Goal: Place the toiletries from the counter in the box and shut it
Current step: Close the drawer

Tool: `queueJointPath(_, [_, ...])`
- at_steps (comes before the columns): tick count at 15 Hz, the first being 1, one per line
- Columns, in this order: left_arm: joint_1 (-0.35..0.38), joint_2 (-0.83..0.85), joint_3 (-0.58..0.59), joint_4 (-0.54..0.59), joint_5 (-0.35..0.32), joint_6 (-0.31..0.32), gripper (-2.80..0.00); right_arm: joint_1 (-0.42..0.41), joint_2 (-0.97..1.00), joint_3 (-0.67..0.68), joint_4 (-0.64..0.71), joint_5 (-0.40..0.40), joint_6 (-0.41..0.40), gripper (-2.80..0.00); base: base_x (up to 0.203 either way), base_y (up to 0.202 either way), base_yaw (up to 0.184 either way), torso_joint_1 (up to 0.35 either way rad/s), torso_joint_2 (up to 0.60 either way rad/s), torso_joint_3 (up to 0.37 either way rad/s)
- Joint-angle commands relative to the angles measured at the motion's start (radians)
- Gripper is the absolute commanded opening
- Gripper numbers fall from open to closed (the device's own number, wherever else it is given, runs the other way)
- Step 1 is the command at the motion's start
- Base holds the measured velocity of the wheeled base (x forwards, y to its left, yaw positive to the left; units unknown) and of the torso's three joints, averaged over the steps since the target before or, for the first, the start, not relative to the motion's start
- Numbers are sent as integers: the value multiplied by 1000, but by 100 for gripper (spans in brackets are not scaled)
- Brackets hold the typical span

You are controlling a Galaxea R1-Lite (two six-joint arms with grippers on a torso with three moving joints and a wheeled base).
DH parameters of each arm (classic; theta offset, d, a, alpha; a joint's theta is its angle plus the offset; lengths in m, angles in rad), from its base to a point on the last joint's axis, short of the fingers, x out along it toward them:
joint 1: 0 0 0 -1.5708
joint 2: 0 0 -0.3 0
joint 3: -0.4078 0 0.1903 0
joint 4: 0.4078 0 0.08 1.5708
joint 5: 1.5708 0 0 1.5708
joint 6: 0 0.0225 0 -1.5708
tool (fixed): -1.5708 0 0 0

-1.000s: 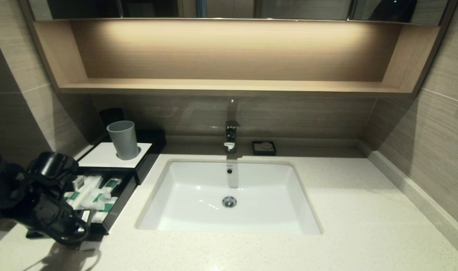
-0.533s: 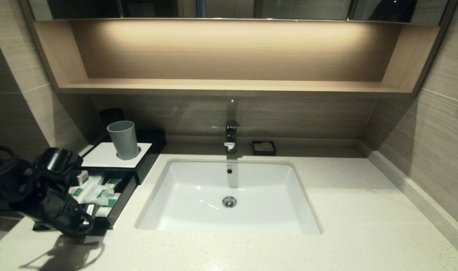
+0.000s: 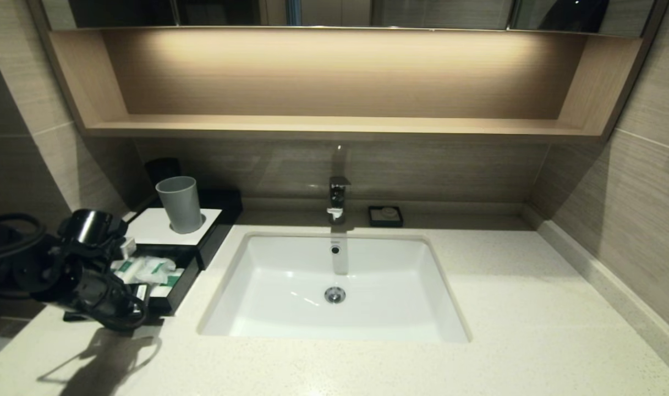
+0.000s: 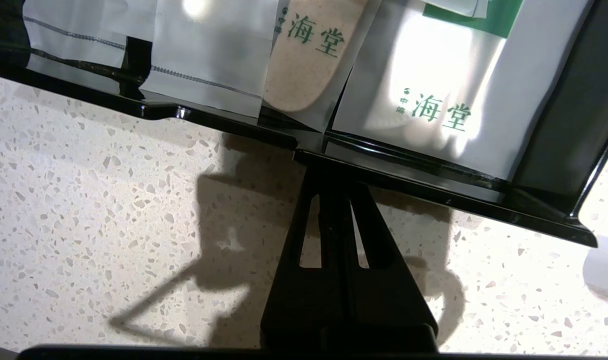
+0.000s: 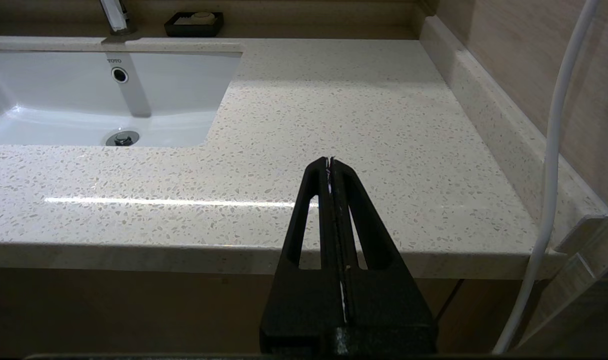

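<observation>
The black box with a white top panel [image 3: 150, 226] stands at the counter's [image 3: 521, 308] far left. Its drawer [image 3: 181, 281] is partly out and holds several white packets with green labels [image 3: 147, 268]. My left gripper [image 3: 143, 308] is shut and empty, its tips pressed against the drawer's front edge. In the left wrist view the shut left gripper [image 4: 332, 172] meets the drawer's black front wall [image 4: 434, 192], with the packets [image 4: 434, 105] lying inside. My right gripper [image 5: 330, 162] is shut and empty, just in front of the counter's front edge [image 5: 134, 250] at the right.
A grey cup [image 3: 180, 204] stands on the box's white panel. The white sink [image 3: 268, 258] is inset mid-counter, with a tap [image 3: 338, 199] and a small black soap dish [image 3: 385, 215] behind it. A wooden shelf [image 3: 334, 126] hangs above. Walls close both sides.
My left gripper has moved away from me toward the wall, and the drawer has slid further into the box, so less of it shows. The right arm has not moved.
</observation>
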Motion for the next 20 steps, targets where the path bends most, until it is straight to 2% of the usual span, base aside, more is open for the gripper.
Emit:
queueJointPath(1, [-2,17,-20,0,1,-1,-280,0,-2,2,0,0,0,-280,0,0,0,0,0,0])
queueJointPath(4, [-4,34,-34,-7,-1,-3,-280,0,-2,0,0,0,0,-280,0,0,0,0,0,0])
queueJointPath(20, [-17,83,-34,-247,-2,-7,-280,0,-2,2,0,0,0,-280,0,0,0,0,0,0])
